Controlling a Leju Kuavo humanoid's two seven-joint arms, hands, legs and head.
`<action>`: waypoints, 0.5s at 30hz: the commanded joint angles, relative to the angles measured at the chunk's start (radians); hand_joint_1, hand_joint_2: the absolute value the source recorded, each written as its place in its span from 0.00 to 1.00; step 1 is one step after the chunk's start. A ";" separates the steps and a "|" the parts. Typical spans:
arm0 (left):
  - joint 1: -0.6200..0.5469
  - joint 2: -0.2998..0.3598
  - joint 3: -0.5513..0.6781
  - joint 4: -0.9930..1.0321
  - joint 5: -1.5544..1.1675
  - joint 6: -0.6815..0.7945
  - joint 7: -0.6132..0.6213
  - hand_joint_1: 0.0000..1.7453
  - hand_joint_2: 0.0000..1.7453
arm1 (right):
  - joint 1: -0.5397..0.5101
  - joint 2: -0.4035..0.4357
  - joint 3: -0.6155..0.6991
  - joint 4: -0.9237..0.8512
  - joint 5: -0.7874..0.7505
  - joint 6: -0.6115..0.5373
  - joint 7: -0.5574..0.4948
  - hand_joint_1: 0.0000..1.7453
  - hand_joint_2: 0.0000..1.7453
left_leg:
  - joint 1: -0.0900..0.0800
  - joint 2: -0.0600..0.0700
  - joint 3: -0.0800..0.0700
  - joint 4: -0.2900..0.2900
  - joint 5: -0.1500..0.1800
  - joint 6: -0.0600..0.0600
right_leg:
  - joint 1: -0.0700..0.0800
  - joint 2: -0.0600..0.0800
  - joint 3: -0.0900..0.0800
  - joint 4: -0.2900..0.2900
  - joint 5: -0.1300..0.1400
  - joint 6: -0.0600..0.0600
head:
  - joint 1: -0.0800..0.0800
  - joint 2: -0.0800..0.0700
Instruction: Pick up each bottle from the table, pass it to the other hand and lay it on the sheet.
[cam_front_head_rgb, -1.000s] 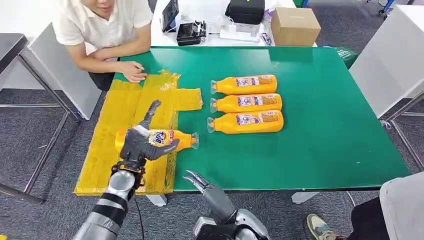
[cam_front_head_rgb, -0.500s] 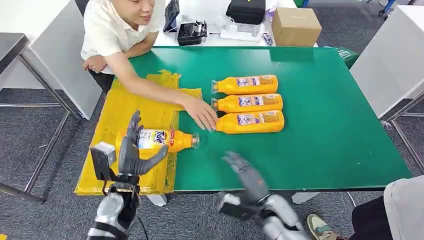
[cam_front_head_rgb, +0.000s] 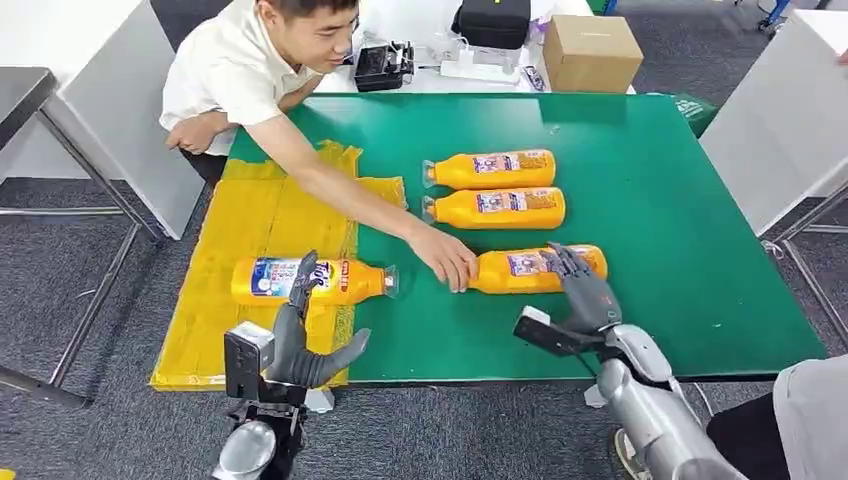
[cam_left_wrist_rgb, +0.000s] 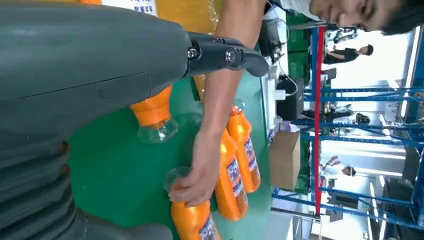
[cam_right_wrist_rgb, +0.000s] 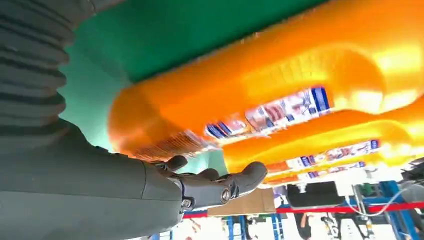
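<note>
Orange bottle (cam_front_head_rgb: 318, 281) is lying on the yellow sheet (cam_front_head_rgb: 260, 215) near the green table's (cam_front_head_rgb: 660, 200) front-left edge, cap overhanging onto the green. Left hand (cam_front_head_rgb: 300, 340) is hovering just off that front edge, fingers spread, gripping nothing. Right hand (cam_front_head_rgb: 585, 290) is reaching over the base end of the nearest bottle (cam_front_head_rgb: 530, 270); fingers are covering it, but they're open, not gripping. Person's hand (cam_front_head_rgb: 447, 262) is covering that bottle's cap end. Two more bottles (cam_front_head_rgb: 490, 169) (cam_front_head_rgb: 495, 207) are lying side by side toward the far edge. Right wrist view is blurring badly.
</note>
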 joint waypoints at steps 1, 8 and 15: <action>-0.051 0.018 -0.035 0.060 0.012 0.002 0.004 0.00 1.00 | -0.100 0.047 0.015 0.213 0.034 0.006 0.021 0.00 1.00 | 0.000 0.002 0.003 -0.001 -0.001 0.000 | 0.000 0.001 0.003 -0.001 0.000 -0.001 | 0.000 0.000; -0.059 0.025 -0.037 0.065 0.023 0.004 0.004 0.00 1.00 | -0.127 0.036 0.092 0.294 0.142 0.004 0.091 0.00 1.00 | 0.000 0.001 0.002 -0.001 0.000 0.000 | 0.000 0.000 0.002 -0.001 0.000 -0.001 | 0.000 0.000; -0.049 0.033 -0.025 0.048 0.029 0.014 0.012 0.00 1.00 | -0.196 0.028 0.214 0.336 0.316 0.072 0.285 0.00 1.00 | 0.000 0.002 0.004 -0.001 0.000 0.000 | 0.000 0.000 0.003 -0.001 0.000 -0.001 | 0.000 0.000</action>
